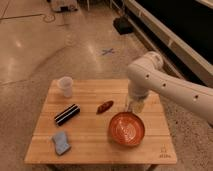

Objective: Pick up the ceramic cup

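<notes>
The ceramic cup (65,86) is small, white and upright at the back left of the wooden table (90,145). My white arm (165,85) reaches in from the right. The gripper (135,104) hangs down over the table's right middle, just behind the orange bowl (127,128). It is far to the right of the cup and not touching it. The pale shaker is mostly hidden behind the gripper.
A black bar-shaped object (67,114) lies left of centre. A small red-brown item (105,107) lies mid-table. A blue sponge (61,142) sits at the front left. A blue cross mark (107,51) is on the floor behind the table.
</notes>
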You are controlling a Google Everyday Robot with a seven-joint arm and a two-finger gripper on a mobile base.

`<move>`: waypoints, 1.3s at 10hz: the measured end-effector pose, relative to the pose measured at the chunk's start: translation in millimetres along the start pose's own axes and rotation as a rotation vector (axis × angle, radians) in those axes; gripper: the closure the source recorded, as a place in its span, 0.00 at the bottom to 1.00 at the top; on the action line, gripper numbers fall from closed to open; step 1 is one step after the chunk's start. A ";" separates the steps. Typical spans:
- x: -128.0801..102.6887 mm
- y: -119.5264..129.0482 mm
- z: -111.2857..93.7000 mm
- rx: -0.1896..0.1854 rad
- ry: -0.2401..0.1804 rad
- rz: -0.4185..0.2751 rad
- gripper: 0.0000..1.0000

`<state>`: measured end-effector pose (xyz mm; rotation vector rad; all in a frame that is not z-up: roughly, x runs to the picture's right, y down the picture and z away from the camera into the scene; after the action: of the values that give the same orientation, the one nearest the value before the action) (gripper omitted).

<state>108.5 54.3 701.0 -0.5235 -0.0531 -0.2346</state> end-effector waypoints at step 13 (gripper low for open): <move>-182.4 -123.1 33.6 0.002 0.019 -0.216 0.35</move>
<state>-97.4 5.8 770.2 -0.5135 -0.0920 -0.4506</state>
